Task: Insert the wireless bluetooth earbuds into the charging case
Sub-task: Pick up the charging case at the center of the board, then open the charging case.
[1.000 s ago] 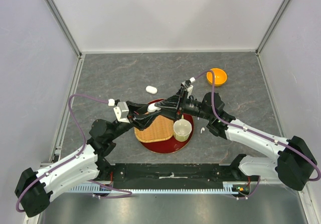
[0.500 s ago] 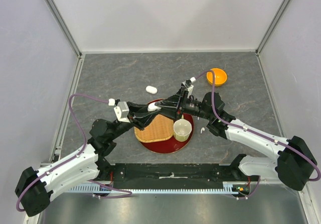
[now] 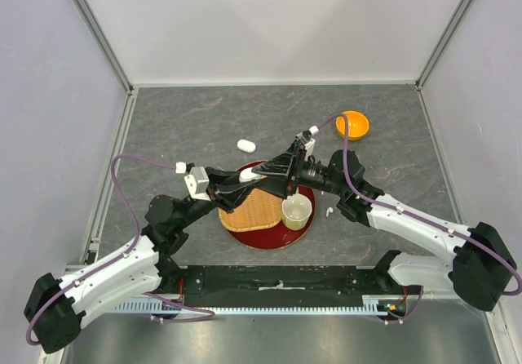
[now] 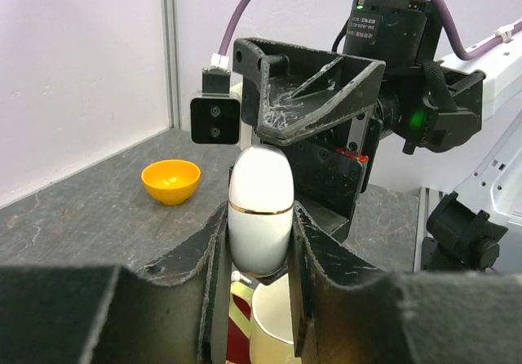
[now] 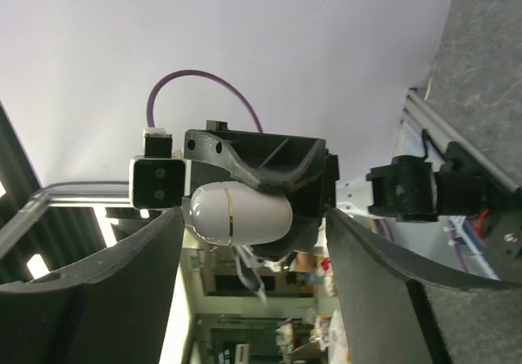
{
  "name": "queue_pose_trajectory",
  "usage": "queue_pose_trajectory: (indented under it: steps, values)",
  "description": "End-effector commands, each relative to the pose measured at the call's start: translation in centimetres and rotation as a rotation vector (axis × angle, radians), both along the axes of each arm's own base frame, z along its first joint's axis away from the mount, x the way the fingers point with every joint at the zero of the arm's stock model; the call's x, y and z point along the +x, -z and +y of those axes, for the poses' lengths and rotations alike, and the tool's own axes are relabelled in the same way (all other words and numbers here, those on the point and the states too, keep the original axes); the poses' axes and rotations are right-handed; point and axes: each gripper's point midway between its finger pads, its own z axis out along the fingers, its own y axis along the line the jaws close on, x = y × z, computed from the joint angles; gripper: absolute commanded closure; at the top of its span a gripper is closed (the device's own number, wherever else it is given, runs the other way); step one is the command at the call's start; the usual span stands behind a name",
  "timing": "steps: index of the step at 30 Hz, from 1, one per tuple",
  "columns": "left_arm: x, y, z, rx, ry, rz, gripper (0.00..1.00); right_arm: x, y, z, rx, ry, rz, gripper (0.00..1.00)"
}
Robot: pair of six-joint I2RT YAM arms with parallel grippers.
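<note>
A round red plate (image 3: 245, 232) sits on the grey table (image 3: 179, 119) in front of both arms, and everything else is placed from it. A wicker basket (image 3: 254, 209) lies on the left half of the plate and a cream cup (image 3: 296, 210) stands on its right half. Above the plate's far edge, lifted off the table, the left gripper (image 4: 259, 217) is clamped on a white pebble-shaped charging case (image 4: 261, 188) with a thin gold seam around its middle. The fingers press its lower half from both sides and its rounded upper end stands out beyond them. In the left wrist view the case is closed. The right gripper (image 5: 251, 227) faces it from the plate's right side with its jaws spread wide. In the right wrist view the case's free end shows between the two fingers, but whether either finger touches it cannot be told. One tiny white earbud (image 3: 329, 211) lies on the table just off the plate's right rim, well apart from the held case. Another earbud can be partly made out beside the right gripper. A second white case (image 3: 245, 144) rests on the table just beyond the plate's far-left edge. An orange bowl (image 3: 352, 123) stands farther off, beyond the plate to the right.
</note>
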Motion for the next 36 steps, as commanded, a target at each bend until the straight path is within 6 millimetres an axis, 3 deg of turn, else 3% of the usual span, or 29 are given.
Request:
queue_pose_trajectory:
  steps: [1,2,3,4,5,7,11,12,14,16,22,36]
  values:
    - [-0.3,-1.3,0.9,-0.056,-0.026,-0.028,0.98,0.3,0.0,-0.8,-0.078,0.058,-0.127,0.22]
    - [-0.2,-0.8,0.9,-0.052,-0.029,-0.018,0.98,0.3,-1.1,-1.2,-0.087,0.074,-0.168,0.20]
    - [-0.4,-1.0,1.1,-0.059,-0.030,-0.023,0.98,0.7,-1.1,-1.4,-0.116,0.106,-0.193,0.19]
    - [-0.4,-0.9,1.2,-0.062,-0.032,-0.020,0.98,0.9,0.3,-1.7,-0.204,0.116,-0.239,0.18]
    - [-0.5,-0.6,1.3,-0.063,-0.030,-0.011,0.98,1.0,-0.9,-2.2,-0.215,0.136,-0.291,0.18]
    - [-0.7,-1.0,1.5,-0.085,-0.029,-0.024,0.98,1.5,0.0,-3.0,-0.314,0.172,-0.378,0.18]
    - [-1.4,-1.1,2.1,-0.147,-0.015,-0.040,0.98,0.5,-2.0,-4.1,-0.327,0.175,-0.570,0.19]
    - [-1.9,-2.0,2.5,-0.189,-0.010,-0.075,0.98,0.3,-2.2,-4.2,-0.327,0.164,-0.596,0.19]
    - [-2.0,-1.7,2.6,-0.209,-0.001,-0.074,0.98,0.1,-1.9,-4.1,-0.392,0.118,-0.664,0.20]
    - [-2.3,-1.8,2.5,-0.216,0.015,-0.082,0.98,0.0,-0.6,-4.3,-0.475,0.075,-0.667,0.21]
    - [-2.5,-2.0,1.7,-0.202,0.055,-0.082,0.98,-0.3,-1.8,-3.8,-0.499,0.029,-0.760,0.22]
    - [-3.0,-2.0,0.2,-0.162,0.134,-0.073,0.98,-0.6,-0.5,-2.2,-0.529,-0.020,-0.732,0.23]
